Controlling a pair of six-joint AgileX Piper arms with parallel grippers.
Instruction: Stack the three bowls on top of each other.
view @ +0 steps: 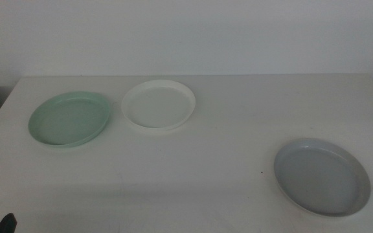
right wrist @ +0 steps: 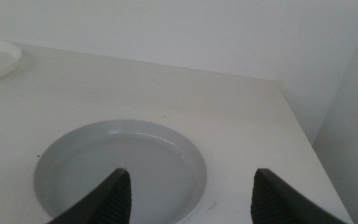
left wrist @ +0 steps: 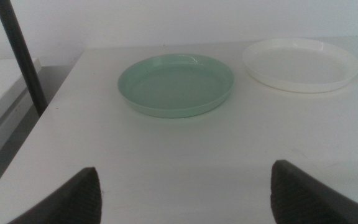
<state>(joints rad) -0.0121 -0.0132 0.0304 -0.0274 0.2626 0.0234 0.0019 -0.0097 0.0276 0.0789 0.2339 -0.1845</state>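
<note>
Mint green shallow round bowl (view: 70,119) at counter (view: 206,168) far left, w/ white shallow round bowl (view: 158,105) just beside it; light grey shallow round bowl (view: 322,176) well apart, near right. Left end effector (left wrist: 185,193) wide open, empty. Right end effector (right wrist: 191,196) part open, empty, before grey bowl.

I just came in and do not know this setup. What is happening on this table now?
Nothing is stacked yet. The mint green bowl, white bowl and light grey bowl lie apart on the table. The left gripper is open before the green bowl, the right gripper is part open before the grey one. Neither holds anything.
</note>
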